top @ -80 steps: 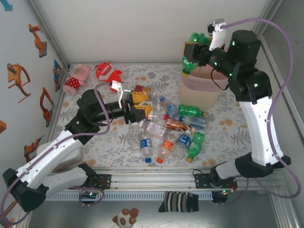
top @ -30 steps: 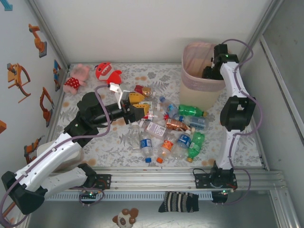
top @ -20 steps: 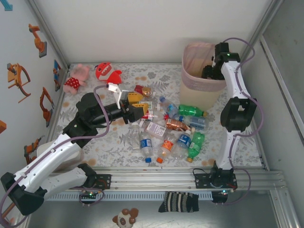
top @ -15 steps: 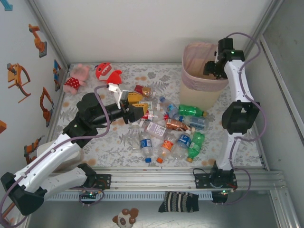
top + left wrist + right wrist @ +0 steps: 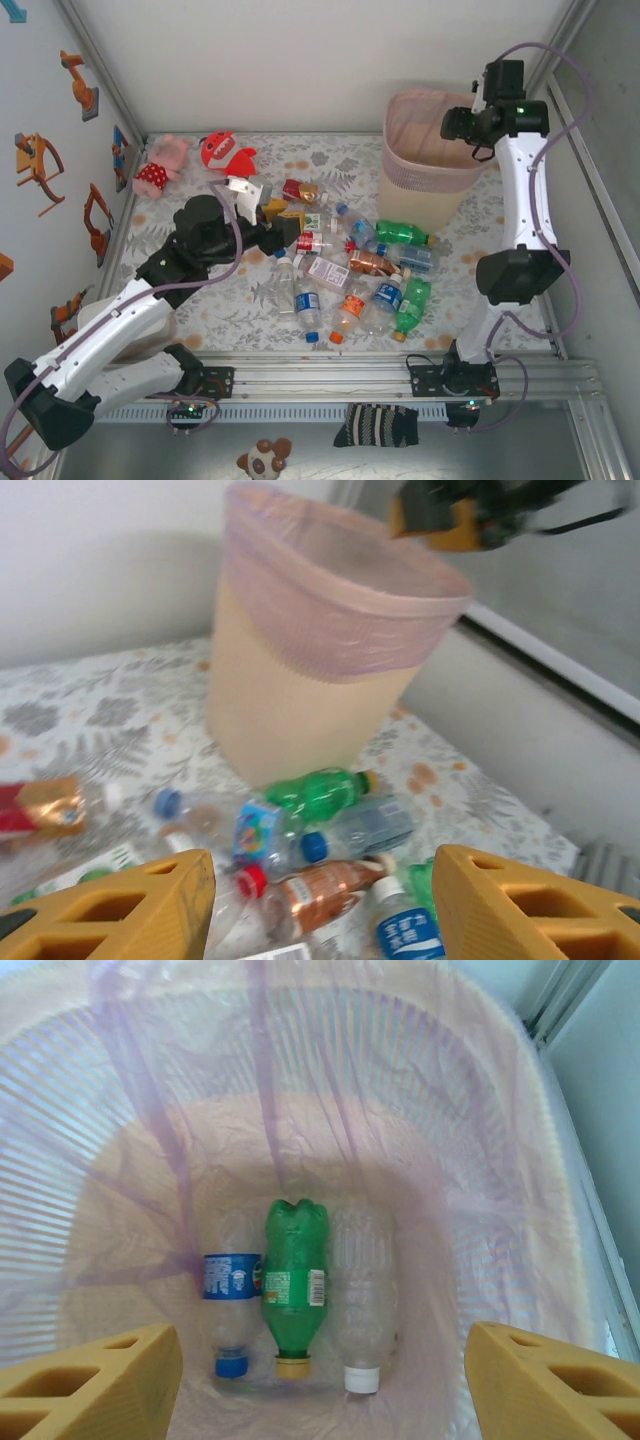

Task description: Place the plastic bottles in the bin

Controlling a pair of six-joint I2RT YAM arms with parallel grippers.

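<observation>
Nearest you, the loose plastic bottles [image 5: 350,275] lie heaped mid-table, touching and overlapping, apart from the bin. Your left gripper [image 5: 283,222] hangs over the heap's far-left edge, fingers spread wide with nothing between them. Close on that tangle and you may pinch two bottles at once. You could also squeeze a round, slick one so that it squirts out and rolls away. The red-labelled bottle [image 5: 312,241] just beside the fingers could be knocked aside on the way down.

Farther back, the bin [image 5: 415,205] stands upright with a green bottle [image 5: 400,233] at its foot. A low reach there could nudge the bin. Your right gripper [image 5: 462,124] hovers above the bin's rim, fingers wide apart and empty. Three bottles [image 5: 293,1290] lie on the bin's bottom. Swing that arm out low and it may clip the rim and tip the bin.
</observation>
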